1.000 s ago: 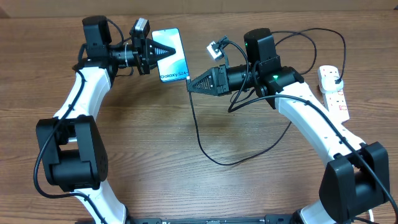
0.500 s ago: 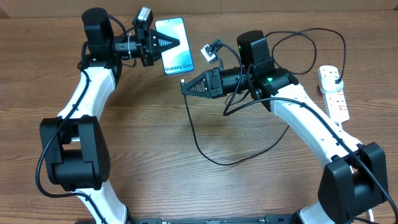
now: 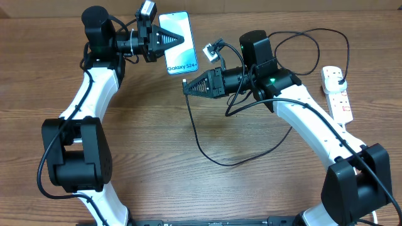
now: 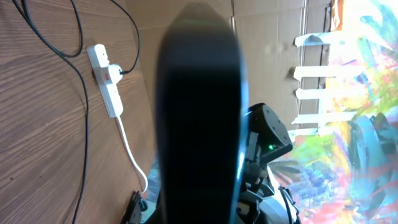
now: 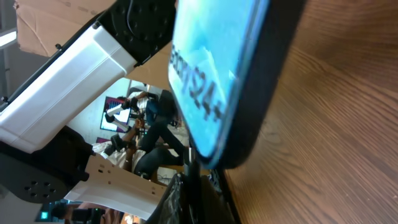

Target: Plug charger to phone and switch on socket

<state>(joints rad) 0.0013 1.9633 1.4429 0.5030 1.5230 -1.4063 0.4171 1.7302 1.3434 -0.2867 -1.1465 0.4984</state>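
My left gripper (image 3: 179,40) is shut on the phone (image 3: 178,43), held above the table at the back with its light blue "Galaxy S24" screen up; its dark back (image 4: 199,112) fills the left wrist view. My right gripper (image 3: 186,87) is shut on the charger's connector tip (image 5: 190,171), just below the phone's bottom edge (image 5: 242,155). The charger cable (image 3: 204,147) hangs from the tip, loops over the table and runs to a white plug (image 3: 340,78) in the socket (image 3: 336,94), a white power strip at the far right, also in the left wrist view (image 4: 106,74).
The socket's thick white cord (image 4: 134,158) trails off the table edge. The brown wooden table (image 3: 188,182) lies below both arms. The charger's black cable arcs over the back right (image 3: 314,32).
My left gripper has lifted the phone up and to the right, turning it more upright. My right gripper moved slightly left with the connector, then held still under the phone's bottom edge.
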